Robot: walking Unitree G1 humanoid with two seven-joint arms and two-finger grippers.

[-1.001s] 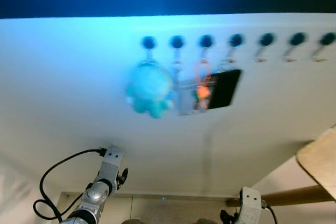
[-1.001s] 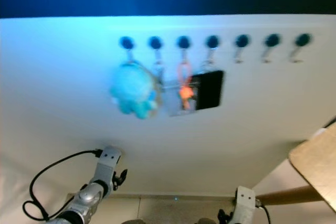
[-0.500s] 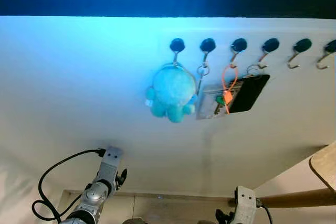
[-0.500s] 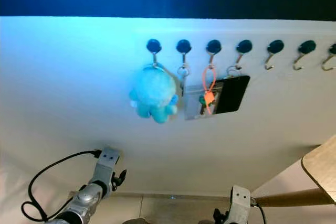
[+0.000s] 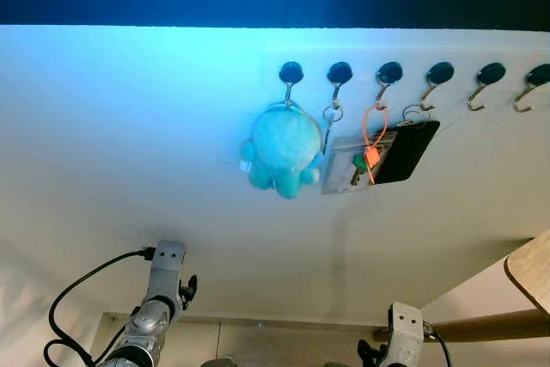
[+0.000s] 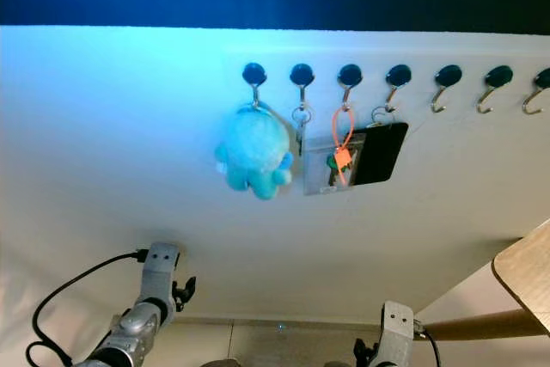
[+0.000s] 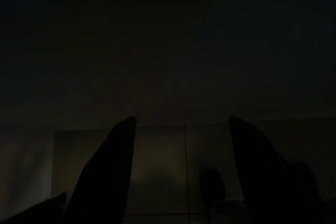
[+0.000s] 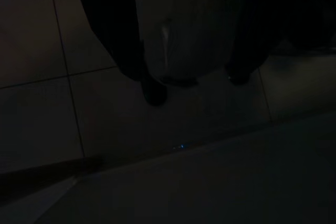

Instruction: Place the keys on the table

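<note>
- The keys [image 5: 361, 165] hang on the white wall [image 5: 129, 126] from the row of black hooks [image 5: 389, 72], just right of the turquoise plush toy [image 5: 281, 150] and touching a clear card holder [image 5: 348, 169].
- They sit high above both arms; the right gripper [image 8: 184, 85] is likely nearer, lying almost straight below the toy's right neighbour, while the left gripper [image 7: 178, 129] is down to the toy's left.
- The bunch's long axis runs vertically, dangling from an orange loop [image 5: 373, 131].
- It looks small: a green-headed key, an orange tag, a black card [image 5: 408, 150] behind.
- Both grippers' fingers stand spread, holding nothing.
- The table [image 5: 531, 268] edge shows low, far right of the toy.
</note>
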